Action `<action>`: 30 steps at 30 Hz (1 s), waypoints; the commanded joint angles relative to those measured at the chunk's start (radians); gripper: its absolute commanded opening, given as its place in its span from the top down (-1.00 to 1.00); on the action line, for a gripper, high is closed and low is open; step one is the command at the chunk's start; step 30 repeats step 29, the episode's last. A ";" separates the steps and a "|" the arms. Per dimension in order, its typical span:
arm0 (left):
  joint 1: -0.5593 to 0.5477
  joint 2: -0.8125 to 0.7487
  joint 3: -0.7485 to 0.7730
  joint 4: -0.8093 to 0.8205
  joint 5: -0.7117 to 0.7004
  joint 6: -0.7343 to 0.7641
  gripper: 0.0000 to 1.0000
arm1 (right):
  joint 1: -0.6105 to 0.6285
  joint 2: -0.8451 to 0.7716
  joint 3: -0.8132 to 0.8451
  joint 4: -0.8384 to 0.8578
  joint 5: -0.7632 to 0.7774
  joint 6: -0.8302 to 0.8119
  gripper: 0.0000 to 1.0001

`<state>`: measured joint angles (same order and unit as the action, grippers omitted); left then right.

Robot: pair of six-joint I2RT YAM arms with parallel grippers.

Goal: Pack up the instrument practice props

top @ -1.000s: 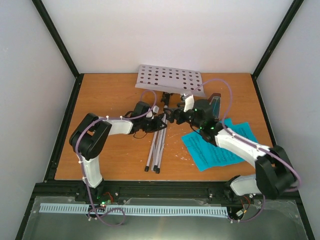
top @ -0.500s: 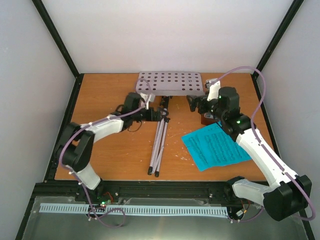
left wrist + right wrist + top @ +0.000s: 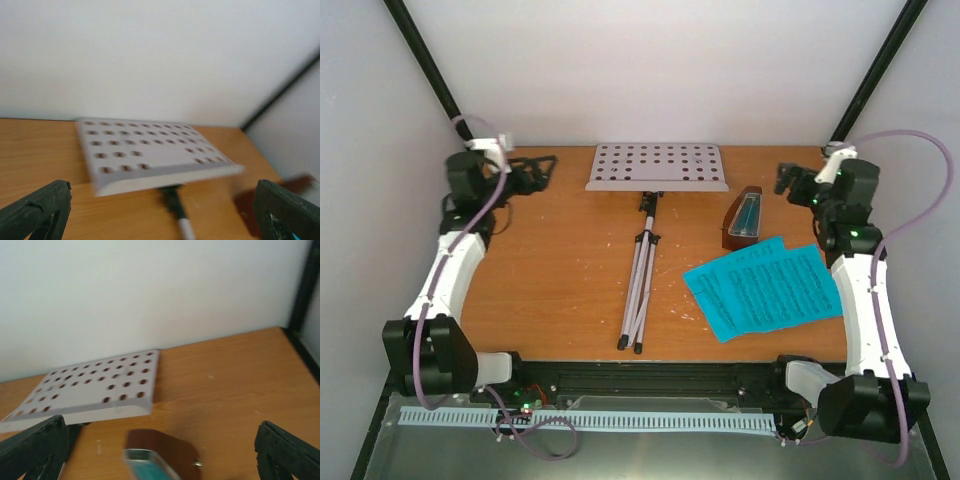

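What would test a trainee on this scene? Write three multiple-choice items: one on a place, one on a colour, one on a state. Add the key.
1. Where is the metronome?
A. In the far left corner
B. Right of the pole of the music stand, just behind the sheet-music pages
C. On the stand's desk

2. What colour are the pages?
A. Cyan
B. Red
C. White

3. How are the left fingers and right fingers?
A. Shut on the stand
B. Shut on the pages
C. Spread open, gripping nothing

Key:
1 B: the top view shows it between the pole and the pages' far edge.
2 A: they are cyan with black print.
3 C: each wrist view shows its fingers wide apart and empty.
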<state>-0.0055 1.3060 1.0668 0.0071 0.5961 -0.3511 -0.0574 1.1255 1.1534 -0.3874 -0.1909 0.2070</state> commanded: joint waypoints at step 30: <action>0.419 0.148 -0.751 1.075 -0.235 0.136 -0.99 | -0.109 0.074 -0.983 1.303 0.106 -0.143 -0.97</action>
